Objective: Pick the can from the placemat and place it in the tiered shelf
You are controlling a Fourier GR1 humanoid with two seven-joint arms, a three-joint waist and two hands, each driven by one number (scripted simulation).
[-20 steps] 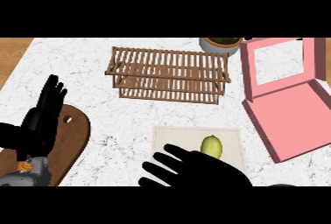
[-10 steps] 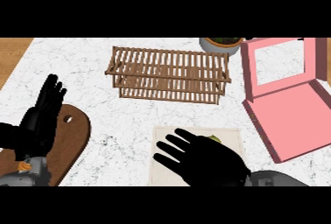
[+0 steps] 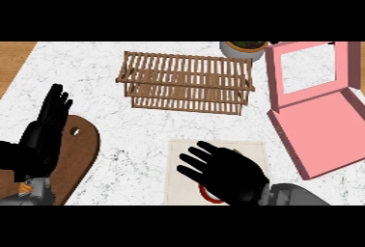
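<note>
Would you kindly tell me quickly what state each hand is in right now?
Left hand: open, holding nothing, resting at the left edge.
Right hand: open over the placemat, holding nothing.

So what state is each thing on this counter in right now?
Right hand: open, fingers spread, over the placemat.
Left hand: open, resting at the left edge.
Can: almost hidden under the right hand; not lifted as far as I can see.
Placemat: flat.
Shelf: upright, nothing on it.
Pink box: lid open.
</note>
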